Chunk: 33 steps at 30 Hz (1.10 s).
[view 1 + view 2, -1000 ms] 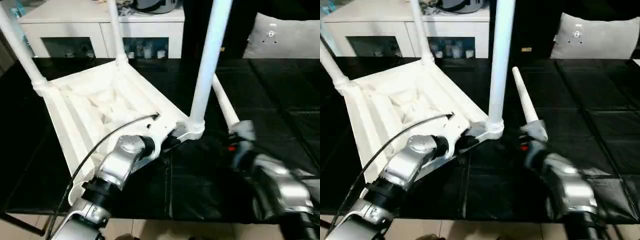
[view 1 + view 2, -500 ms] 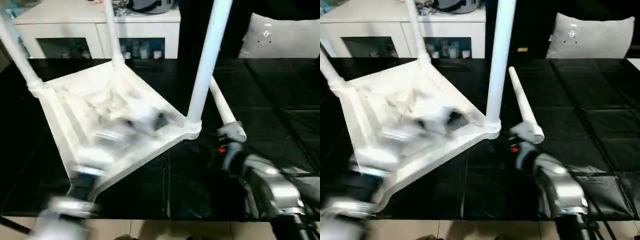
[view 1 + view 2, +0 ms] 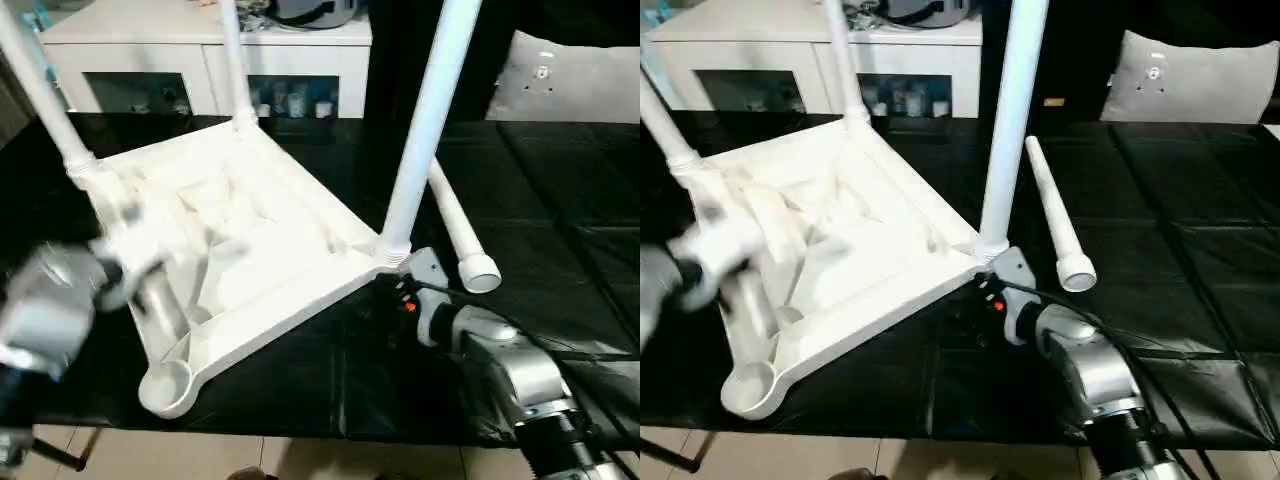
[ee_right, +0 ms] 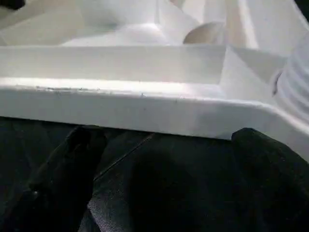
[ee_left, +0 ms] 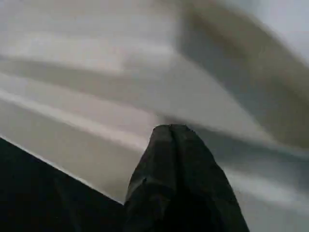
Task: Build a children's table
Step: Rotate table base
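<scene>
Near edge: the black-covered work table (image 3: 300, 390) is seen with pale floor below its front edge.

Right gripper (image 4: 164, 145): its two black fingers (image 4: 79, 145) are spread wide apart, and nothing is held between them. They are aimed at the near right rim of the table top, close beside the corner where a leg stands. The silver right forearm (image 3: 505, 365) is laid over the black cover at near right.

Left gripper (image 5: 174, 137): its fingers are pressed together, empty, with the tip just in front of a white ribbed surface; contact cannot be told. The left arm (image 3: 55, 300) is blurred at the left side of the top.

Children's table: the white top (image 3: 240, 250) is laid upside down on the black cover, left of centre, turned diagonally, ribbed underside upward. The nearest corner socket (image 3: 165, 385) is empty and lies close to the front edge of the work table. Three legs are set upright in sockets: one at the right corner (image 3: 425, 120), one at the left corner (image 3: 45, 100), one at the far corner (image 3: 235, 65).

Loose leg (image 3: 1055, 215): laid flat on the black cover just right of the right-corner leg, wide open end nearer, narrow end farther.

Far: a white cabinet (image 3: 200, 50) at far left and a grey cushion (image 3: 570, 75) at far right.
</scene>
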### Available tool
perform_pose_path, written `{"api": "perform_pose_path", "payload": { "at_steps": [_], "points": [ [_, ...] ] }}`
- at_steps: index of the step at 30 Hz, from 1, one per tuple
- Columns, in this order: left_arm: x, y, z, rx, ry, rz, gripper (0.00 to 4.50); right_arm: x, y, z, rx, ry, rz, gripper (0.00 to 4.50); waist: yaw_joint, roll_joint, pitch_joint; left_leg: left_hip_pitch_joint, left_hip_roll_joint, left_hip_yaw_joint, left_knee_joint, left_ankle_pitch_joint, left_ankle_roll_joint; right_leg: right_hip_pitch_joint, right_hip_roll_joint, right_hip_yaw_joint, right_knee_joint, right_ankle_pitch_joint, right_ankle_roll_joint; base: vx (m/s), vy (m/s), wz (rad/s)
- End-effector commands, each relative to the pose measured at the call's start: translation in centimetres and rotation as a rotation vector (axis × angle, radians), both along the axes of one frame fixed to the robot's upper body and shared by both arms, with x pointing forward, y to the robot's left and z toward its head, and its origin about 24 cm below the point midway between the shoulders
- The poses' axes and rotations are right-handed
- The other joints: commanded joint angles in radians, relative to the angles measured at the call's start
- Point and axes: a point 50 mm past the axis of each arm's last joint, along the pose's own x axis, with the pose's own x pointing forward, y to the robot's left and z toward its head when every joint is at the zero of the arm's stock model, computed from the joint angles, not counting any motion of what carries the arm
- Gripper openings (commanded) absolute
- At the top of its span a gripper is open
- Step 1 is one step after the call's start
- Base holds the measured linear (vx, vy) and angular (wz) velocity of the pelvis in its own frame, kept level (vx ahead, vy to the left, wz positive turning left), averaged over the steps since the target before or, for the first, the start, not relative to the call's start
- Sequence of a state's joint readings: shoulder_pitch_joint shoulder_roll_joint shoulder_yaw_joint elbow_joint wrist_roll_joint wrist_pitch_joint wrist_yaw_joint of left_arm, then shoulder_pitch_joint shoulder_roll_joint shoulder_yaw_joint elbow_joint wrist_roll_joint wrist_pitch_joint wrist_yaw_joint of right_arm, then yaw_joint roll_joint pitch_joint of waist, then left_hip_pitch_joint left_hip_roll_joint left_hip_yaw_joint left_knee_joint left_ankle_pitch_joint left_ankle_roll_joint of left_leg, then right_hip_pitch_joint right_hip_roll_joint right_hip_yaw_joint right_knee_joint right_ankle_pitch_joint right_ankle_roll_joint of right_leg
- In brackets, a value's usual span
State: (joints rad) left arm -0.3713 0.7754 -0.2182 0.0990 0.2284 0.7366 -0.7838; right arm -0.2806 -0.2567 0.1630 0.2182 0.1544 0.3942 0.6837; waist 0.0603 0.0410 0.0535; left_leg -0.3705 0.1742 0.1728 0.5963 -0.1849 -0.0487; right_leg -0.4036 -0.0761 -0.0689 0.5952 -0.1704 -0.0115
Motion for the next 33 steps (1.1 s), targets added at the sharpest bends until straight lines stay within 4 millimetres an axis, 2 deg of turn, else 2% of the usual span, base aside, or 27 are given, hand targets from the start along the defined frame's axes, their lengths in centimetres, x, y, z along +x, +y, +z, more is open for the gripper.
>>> {"api": "perform_pose_path", "payload": {
  "at_steps": [1,8,10,12,13,19,21,22,23,26,30,33],
  "points": [
    [0.0,0.2,0.8,0.058,-0.017,-0.006,0.05,0.4,0.0,0.3,-0.013,-0.009,-0.007,4.50,-0.003,0.008,-0.058,0.017,0.047,-0.025,-0.086,-0.327,-0.014,0.037,-0.065,0.048,-0.076,-0.344,-0.174,0.000,0.000,0.00],
    [-1.3,0.4,0.4,0.093,0.104,-0.039,0.05,1.2,0.5,0.1,-0.033,-0.024,-0.017,4.50,-0.008,0.010,-0.057,0.015,0.046,-0.025,-0.084,-0.317,-0.012,0.038,-0.066,0.048,-0.074,-0.339,-0.191,0.000,0.000,0.00],
    [-2.0,-1.3,-0.2,-0.054,0.170,-0.111,0.05,1.7,0.6,0.2,-0.034,-0.036,-0.028,4.50,-0.009,0.011,-0.058,0.017,0.046,-0.025,-0.084,-0.316,-0.016,0.038,-0.068,0.049,-0.073,-0.332,-0.198,0.000,0.000,0.00],
    [-2.0,-1.3,-0.2,-0.054,0.170,-0.111,0.05,1.7,0.6,0.2,-0.034,-0.036,-0.028,4.50,-0.010,0.012,-0.057,0.017,0.046,-0.024,-0.084,-0.331,-0.020,0.037,-0.067,0.048,-0.073,-0.340,-0.207,0.000,0.000,0.00],
    [-2.8,-3.0,-0.6,-0.155,0.231,-0.217,0.05,2.1,0.6,0.2,-0.044,-0.047,-0.041,4.50,-0.007,0.010,-0.056,0.018,0.045,-0.025,-0.084,-0.338,-0.019,0.037,-0.071,0.048,-0.075,-0.357,-0.204,0.000,0.000,0.00],
    [-4.0,-6.5,-1.1,-0.358,0.319,-0.397,0.05,2.7,0.4,0.3,-0.049,-0.055,-0.067,4.50,-0.008,0.006,-0.055,0.020,0.044,-0.021,-0.083,-0.337,-0.018,0.036,-0.066,0.049,-0.077,-0.374,-0.193,0.000,0.000,0.00],
    [-4.4,-8.2,-1.4,-0.454,0.349,-0.486,0.05,2.8,0.4,0.3,-0.054,-0.059,-0.067,4.50,-0.008,0.005,-0.057,0.014,0.045,-0.022,-0.084,-0.310,-0.016,0.041,-0.065,0.049,-0.072,-0.341,-0.195,0.000,0.000,0.00],
    [-4.4,-8.2,-1.4,-0.454,0.349,-0.486,0.05,2.8,0.4,0.3,-0.054,-0.059,-0.067,4.50,-0.007,0.004,-0.060,0.016,0.045,-0.020,-0.082,-0.294,-0.012,0.041,-0.065,0.050,-0.071,-0.316,-0.201,0.000,0.000,0.00],
    [-4.6,-9.1,-1.6,-0.503,0.364,-0.527,0.05,2.8,0.3,0.3,-0.057,-0.062,-0.066,4.50,-0.009,0.003,-0.060,0.011,0.044,-0.020,-0.082,-0.278,-0.009,0.045,-0.064,0.050,-0.067,-0.290,-0.207,0.000,0.000,0.00],
    [-4.9,-11.4,-1.7,-0.612,0.382,-0.628,0.05,3.1,0.4,0.4,-0.060,-0.068,-0.059,4.50,-0.019,-0.001,-0.061,0.007,0.040,-0.017,-0.077,-0.254,0.005,0.050,-0.067,0.049,-0.070,-0.294,-0.211,0.000,0.000,0.00],
    [-4.4,-12.5,-1.6,-0.648,0.341,-0.661,0.05,3.4,0.5,0.5,-0.062,-0.075,-0.059,4.50,-0.028,-0.008,-0.061,0.005,0.041,-0.018,-0.076,-0.243,0.016,0.052,-0.064,0.046,-0.071,-0.310,-0.207,0.000,0.000,0.00],
    [-3.9,-13.6,-1.4,-0.693,0.303,-0.679,0.05,3.5,0.6,0.6,-0.064,-0.079,-0.055,4.50,-0.033,-0.008,-0.059,0.007,0.040,-0.016,-0.074,-0.253,0.020,0.050,-0.064,0.046,-0.076,-0.350,-0.199,0.000,0.000,0.00]
  ]
}}
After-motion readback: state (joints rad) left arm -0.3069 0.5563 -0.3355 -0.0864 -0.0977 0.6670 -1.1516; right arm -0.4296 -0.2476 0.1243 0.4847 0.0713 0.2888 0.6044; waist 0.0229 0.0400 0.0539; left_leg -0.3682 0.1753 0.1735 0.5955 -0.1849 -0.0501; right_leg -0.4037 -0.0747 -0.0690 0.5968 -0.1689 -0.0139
